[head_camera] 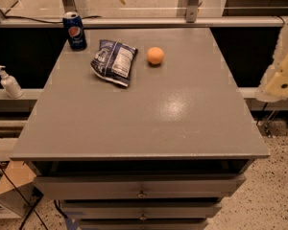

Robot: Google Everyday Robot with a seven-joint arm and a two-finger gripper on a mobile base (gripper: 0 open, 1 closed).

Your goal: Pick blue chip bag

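Note:
The blue chip bag [114,61] is a crinkled dark-blue foil bag with a white printed panel. It lies flat on the grey table top [149,119] at the back left. My gripper [281,67] shows as a cream-coloured shape at the right edge of the view, beyond the table's right side and far from the bag. It holds nothing that I can see.
A blue Pepsi can [75,30] stands behind and to the left of the bag. An orange ball [155,55] sits just right of the bag. A soap dispenser [8,82] stands on a ledge at the left. Drawers [141,190] lie below the table's front edge.

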